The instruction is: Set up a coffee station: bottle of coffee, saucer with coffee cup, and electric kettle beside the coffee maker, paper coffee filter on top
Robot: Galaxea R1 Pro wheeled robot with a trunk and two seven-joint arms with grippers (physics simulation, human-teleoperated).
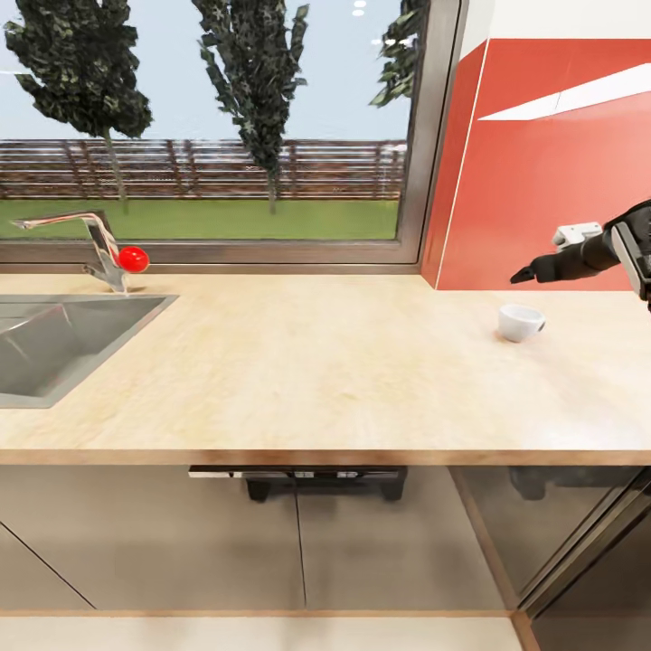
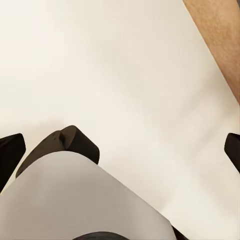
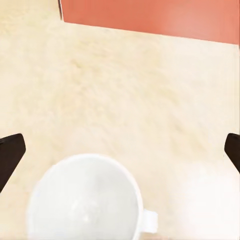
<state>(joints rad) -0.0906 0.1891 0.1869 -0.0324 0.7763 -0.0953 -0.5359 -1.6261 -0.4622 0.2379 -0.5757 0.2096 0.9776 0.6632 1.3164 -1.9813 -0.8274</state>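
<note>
1. A small white cup [image 1: 521, 322] is seen on the light-wood countertop [image 1: 316, 371], toward its right end, near the red wall panel [image 1: 542, 172].
2. In the head view the cup stands upright, its open mouth turned upward, and a faint shadow lies under it.
3. In the right wrist view the cup [image 3: 85, 200] is looked into from above: a round white bowl, plain and glossy, with a small handle jutting from its rim.
4. The right gripper [image 1: 524, 274] is held above and just behind the cup, apart from it; its dark fingers point left along the wall.
5. In the right wrist view the two dark fingertips [image 3: 10, 152] are seen at opposite edges, spread wide, with the cup between and below them and nothing clasped.
6. In the left wrist view the left gripper's fingertips [image 2: 11, 150] are likewise set wide apart, over a pale floor and a grey rounded part of the robot's body [image 2: 75, 200].
7. A steel sink [image 1: 54, 344] is set into the countertop at the left, with a chrome tap [image 1: 95, 244] bearing a red knob behind it.
8. Grey glossy cabinet fronts [image 1: 226, 542] are seen beneath the countertop, and a window [image 1: 208, 127] with trees and a fence behind it.
</note>
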